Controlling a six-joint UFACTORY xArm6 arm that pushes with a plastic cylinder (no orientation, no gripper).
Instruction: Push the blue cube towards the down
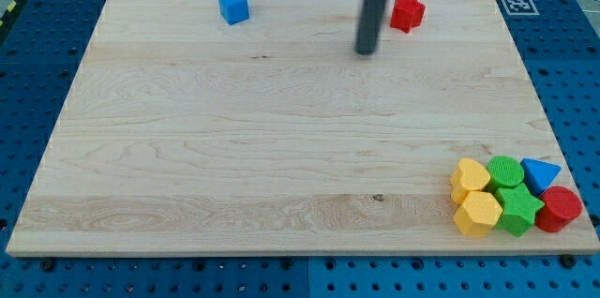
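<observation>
I have no fingers on this rig, so nothing is released, clenched or grasping; my tip (pixel 365 52) is a bare rod end resting on the wooden board (pixel 281 148). The blue cube (pixel 232 6) sits at the far left of the board, close to its far edge, well apart from my tip, which stands to its right and a little nearer. Just right of my tip is the red star (pixel 406 13), not touching it.

I judge the cube to be light, rigid and likely to slide readily on the smooth wood, so an off-centre push could spin it. There is no taking hold; contact should go on the middle of its far face, and the gap behind it looks narrow. Being a cube it has no long axis; it sits slightly turned against the board's edges.

Near right, 6 blocks cluster together, out of the way.
</observation>
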